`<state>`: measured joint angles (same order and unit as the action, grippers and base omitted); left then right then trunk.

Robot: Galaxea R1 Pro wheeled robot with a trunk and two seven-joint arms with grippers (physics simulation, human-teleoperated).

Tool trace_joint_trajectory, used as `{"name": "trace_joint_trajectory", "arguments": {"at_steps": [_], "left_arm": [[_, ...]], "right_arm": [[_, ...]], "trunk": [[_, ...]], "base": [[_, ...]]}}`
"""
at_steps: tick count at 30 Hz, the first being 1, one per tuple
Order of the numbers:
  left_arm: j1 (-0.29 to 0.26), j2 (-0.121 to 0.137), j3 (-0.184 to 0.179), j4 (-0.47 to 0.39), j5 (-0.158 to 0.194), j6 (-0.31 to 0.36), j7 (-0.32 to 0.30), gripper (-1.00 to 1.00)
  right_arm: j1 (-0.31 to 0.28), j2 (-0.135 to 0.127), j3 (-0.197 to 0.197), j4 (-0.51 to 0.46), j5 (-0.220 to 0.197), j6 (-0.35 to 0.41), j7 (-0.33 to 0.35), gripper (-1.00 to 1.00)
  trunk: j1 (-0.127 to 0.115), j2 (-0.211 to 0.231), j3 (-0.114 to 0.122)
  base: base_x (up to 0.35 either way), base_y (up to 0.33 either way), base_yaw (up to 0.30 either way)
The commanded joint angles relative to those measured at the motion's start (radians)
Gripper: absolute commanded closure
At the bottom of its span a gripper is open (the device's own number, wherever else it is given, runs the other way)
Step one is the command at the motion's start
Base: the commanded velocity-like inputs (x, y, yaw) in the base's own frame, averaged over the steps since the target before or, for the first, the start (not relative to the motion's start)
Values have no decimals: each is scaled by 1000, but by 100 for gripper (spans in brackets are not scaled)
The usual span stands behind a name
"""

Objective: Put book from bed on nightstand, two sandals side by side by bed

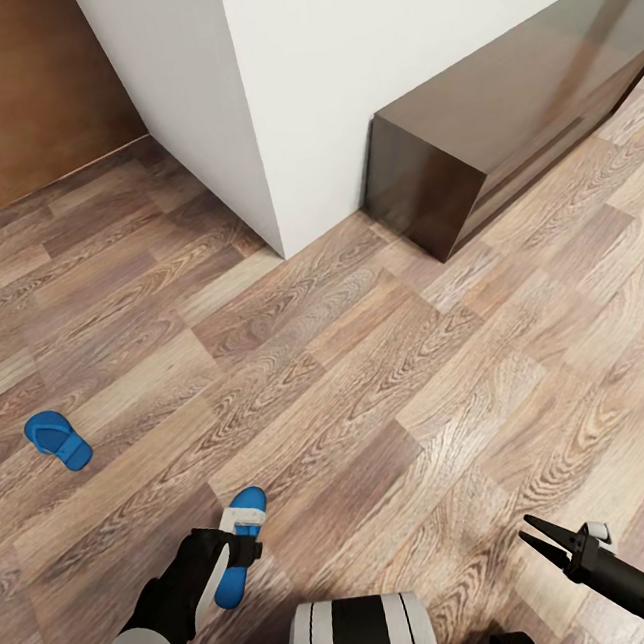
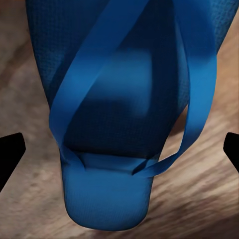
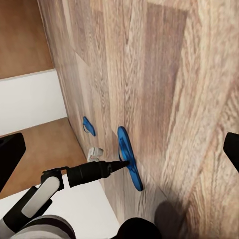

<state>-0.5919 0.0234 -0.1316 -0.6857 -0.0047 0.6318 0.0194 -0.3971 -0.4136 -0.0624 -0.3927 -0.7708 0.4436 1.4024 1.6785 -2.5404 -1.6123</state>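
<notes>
Two bright blue sandals lie on the wood floor. One sandal point(image 1: 57, 440) is alone at the left, also seen as the farther sandal point(image 3: 88, 126) in the right wrist view. The other sandal point(image 1: 234, 564) lies just ahead of my base, under my left gripper point(image 1: 242, 533). In the left wrist view that sandal point(image 2: 109, 99) is very close, straps up, and the left gripper point(image 2: 119, 149) is open with its fingertips point(image 2: 10, 152) wide on either side of it. My right gripper point(image 1: 546, 534) hangs open over bare floor at the lower right. The book, bed and nightstand are out of view.
A long low dark brown wooden bench point(image 1: 507, 108) stands against the white wall point(image 1: 381, 63) at the upper right. A wall corner juts out at the centre, with a brown door or panel point(image 1: 11, 88) at the upper left. Open wood floor point(image 1: 390, 384) lies between.
</notes>
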Motion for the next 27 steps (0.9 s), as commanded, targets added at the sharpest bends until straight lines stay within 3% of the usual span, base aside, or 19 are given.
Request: {"name": "trace_joint_trajectory", "arguments": {"at_steps": [1,27], "left_arm": [[0,1,-5,-2,0,5,2,-100],[0,1,-5,-2,-1,5,2,-100]], "right_arm": [[0,0,0,0,-3,10,2,-100],[0,0,0,0,-3,10,2,-100]], "trunk": [[0,0,-1],[0,0,-1]], "base": [[0,0,0],[0,0,0]]}}
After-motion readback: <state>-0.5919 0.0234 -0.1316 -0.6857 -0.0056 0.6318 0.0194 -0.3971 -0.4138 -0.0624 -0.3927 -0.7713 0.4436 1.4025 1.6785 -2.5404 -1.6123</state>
